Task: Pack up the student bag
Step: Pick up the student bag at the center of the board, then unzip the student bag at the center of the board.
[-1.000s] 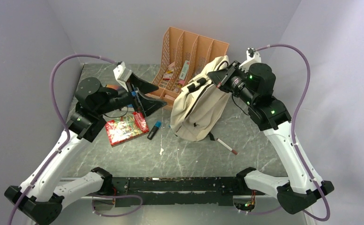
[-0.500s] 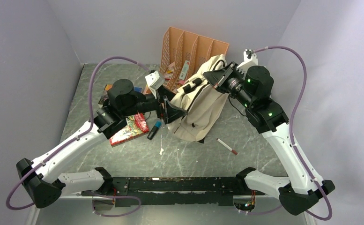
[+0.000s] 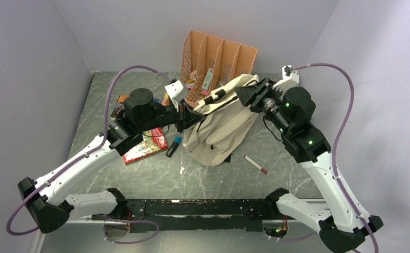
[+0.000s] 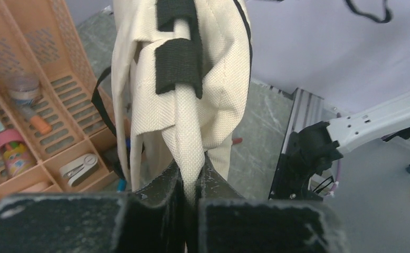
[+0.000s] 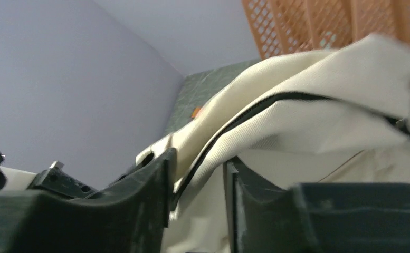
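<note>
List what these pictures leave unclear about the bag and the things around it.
- Inside of the student bag: every view, folded fabric covers it.
- Red book: top view, left arm overlaps it.
- Whether the right claw grips the bag: right wrist view, fabric fills its gap.
- Labels in the file organizer: top view, too small.

Centre frame: the student bag (image 3: 221, 129) rests on the surface (image 3: 213, 179), in front of the file organizer (image 3: 221, 52) at upper middle. A book (image 3: 144, 150) and a marker (image 3: 174, 146) lie to its left, and a pen (image 3: 256, 164) to its lower right.
</note>
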